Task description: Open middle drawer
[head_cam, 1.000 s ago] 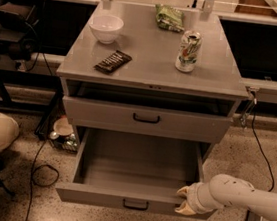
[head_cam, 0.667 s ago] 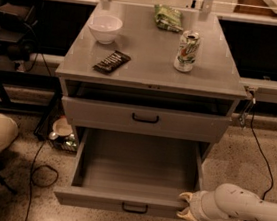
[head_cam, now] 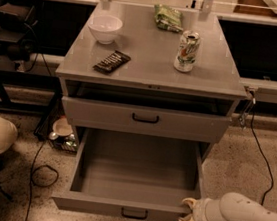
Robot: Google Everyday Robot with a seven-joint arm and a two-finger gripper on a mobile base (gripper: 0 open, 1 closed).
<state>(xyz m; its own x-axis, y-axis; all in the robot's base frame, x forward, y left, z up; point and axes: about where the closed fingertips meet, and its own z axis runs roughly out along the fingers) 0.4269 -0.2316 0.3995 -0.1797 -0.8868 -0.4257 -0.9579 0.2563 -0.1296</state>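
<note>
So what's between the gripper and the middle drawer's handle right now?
Only bare front panel. In the camera view, the gripper sits at the right front corner of the middle drawer, and nothing stands between it and the handle.

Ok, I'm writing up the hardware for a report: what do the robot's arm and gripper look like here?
The arm is a smooth, rounded, off-white tube-like shell, with small dark specks but no visible cables or sleeve. It narrows through a ringed wrist collar to the gripper, a slightly yellower cream, which sits at the right front corner of the pulled-out drawer.
</note>
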